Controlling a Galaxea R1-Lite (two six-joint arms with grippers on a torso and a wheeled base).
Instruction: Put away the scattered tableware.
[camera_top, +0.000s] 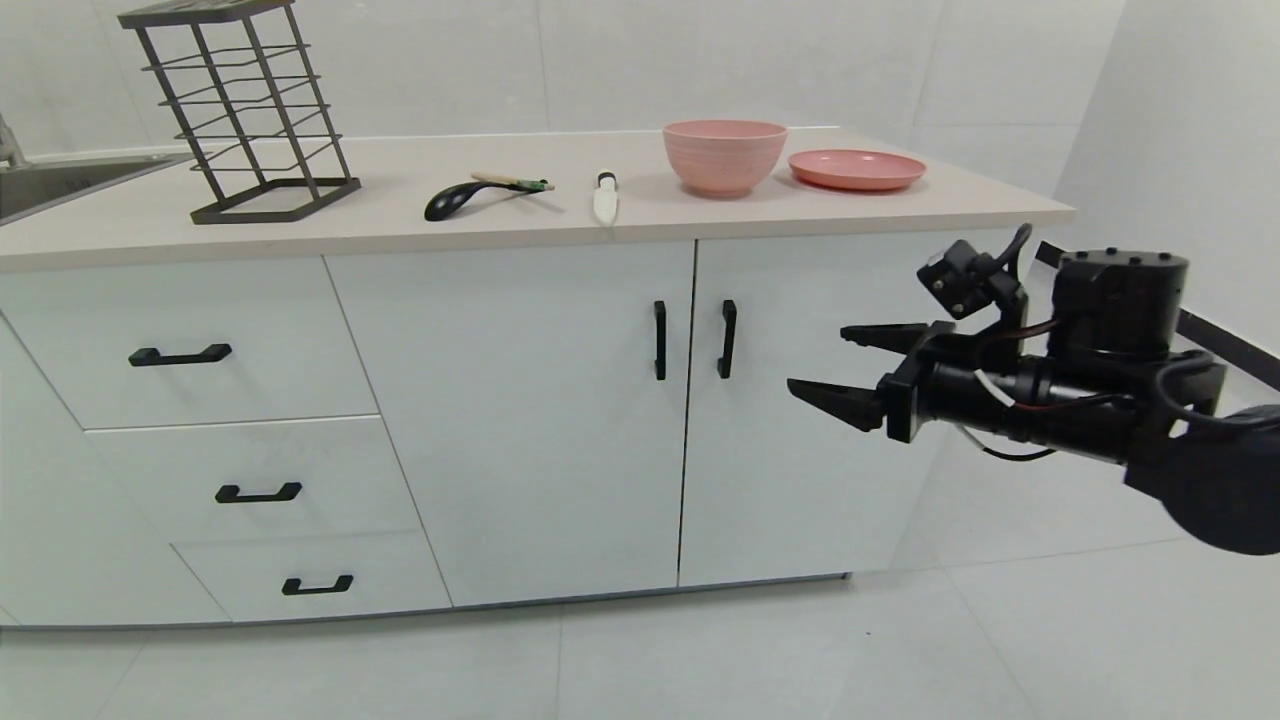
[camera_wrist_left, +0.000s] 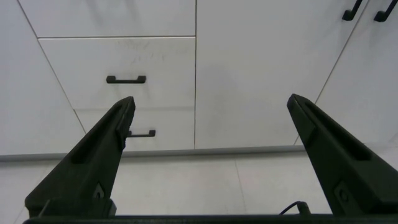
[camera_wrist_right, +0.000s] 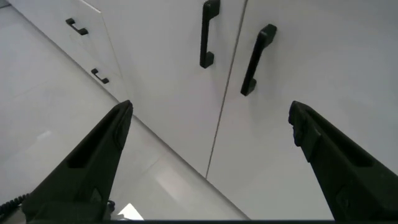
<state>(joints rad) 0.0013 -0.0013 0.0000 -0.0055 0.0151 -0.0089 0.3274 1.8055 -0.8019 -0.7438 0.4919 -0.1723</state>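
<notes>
On the surface, a plate lies just beside the pink bowl. The right claw and left claw gape wide, empty.

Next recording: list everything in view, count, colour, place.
black wire rack: one, black, counter left.
black spoon: one, black, counter middle.
wooden-handled utensil: one, tan, beside spoon.
white knife: one, white, counter front edge.
round pink bowl: one, pink, counter right.
flat pink plate: one, pink, beside bowl.
steel sink: one, grey, far left.
cabinet drawers: three, white, below rack.
cabinet doors: two, white, shut, centre.
right gripper: one, black, open, before doors.
left gripper: one, black, open, facing drawers.
</notes>
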